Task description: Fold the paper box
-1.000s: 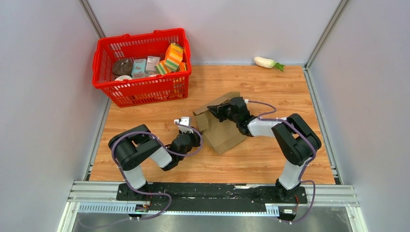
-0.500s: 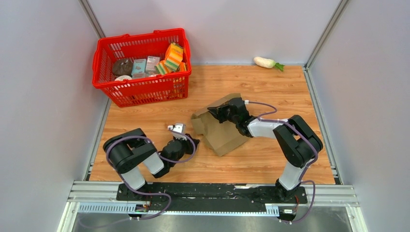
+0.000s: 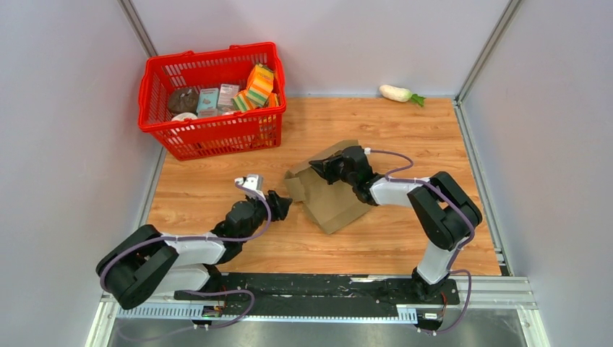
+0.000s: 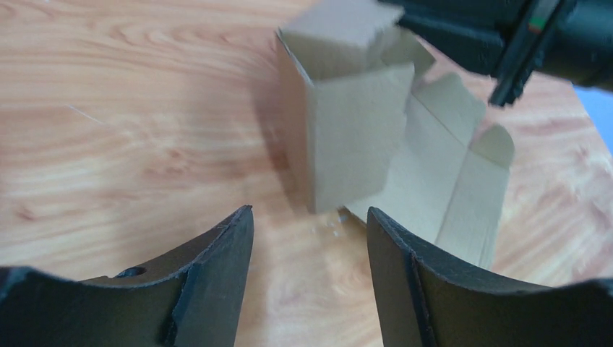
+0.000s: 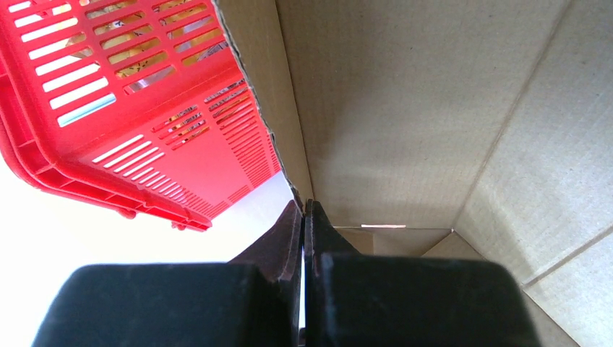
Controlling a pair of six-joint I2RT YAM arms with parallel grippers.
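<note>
- The left arm (image 3: 189, 249) stretches low and nearly flat from the near-left corner of the tabletop (image 3: 405, 137) toward the middle. The left gripper (image 3: 278, 204) faces the box's left side, just short of it.
- The right arm (image 3: 437, 206) is bent sharply at the elbow by the right edge and reaches back toward the centre. The right gripper (image 3: 318, 168) sits at the far-left part of the box.
- The paper box (image 3: 336, 206) lies about mid-tabletop, partly folded: one panel is flat on the wood, and a side wall and flaps are raised on its left.
- A red basket (image 3: 217, 137) of packaged goods stands in the far-left corner, well apart from the box. A white radish (image 3: 396, 92) lies at the far edge, toward the right corner.
- Only bare wood separates the left gripper from the box's upright wall.
- The left fingers are spread apart — nothing is between them, and they touch nothing.
- The right fingers are pressed together, pinching a raised flap. In the wrist view the flap's corrugated edge runs down into the fingertips.
</note>
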